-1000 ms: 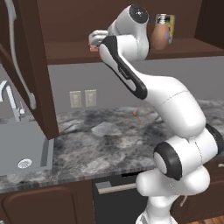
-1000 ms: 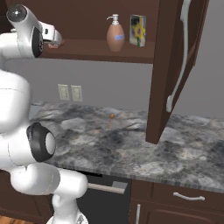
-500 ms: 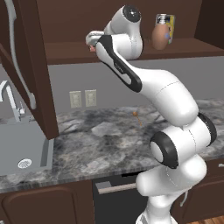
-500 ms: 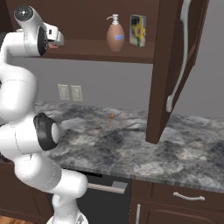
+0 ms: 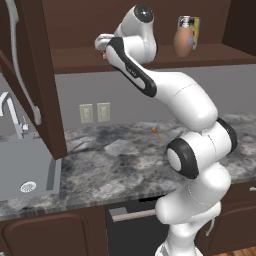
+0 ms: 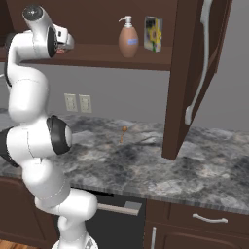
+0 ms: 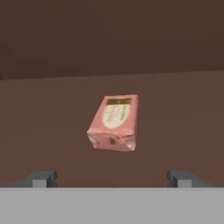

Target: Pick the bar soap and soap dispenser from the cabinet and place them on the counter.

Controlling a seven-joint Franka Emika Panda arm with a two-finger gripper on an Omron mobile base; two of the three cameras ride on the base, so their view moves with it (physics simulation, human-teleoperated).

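Observation:
The bar soap (image 7: pixel 114 123), a small pink block with a paler label face, lies on the brown shelf (image 7: pixel 175 113) of the cabinet. My gripper (image 7: pixel 111 178) is open just short of it, its fingertips (image 7: pixel 40 178) apart on either side of the soap's line and touching nothing. From the base views the gripper (image 5: pixel 102 45) (image 6: pixel 65 43) hangs at the left end of the shelf. The soap dispenser (image 5: pixel 183 42) (image 6: pixel 128 39), a brown pump bottle, stands upright further right on the same shelf.
A yellow-and-blue box (image 6: pixel 153 34) stands beside the dispenser. The cabinet's doors (image 5: pixel 35 75) (image 6: pixel 194 73) hang open on both sides. Below, the marbled counter (image 5: pixel 125 160) holds a grey sink (image 5: pixel 25 170) at the left and a small orange thing (image 6: pixel 124 129).
The hand has edged slightly further in toward the shelf and the arm's elbow has swung. The jaws stayed open; soap and dispenser have not moved.

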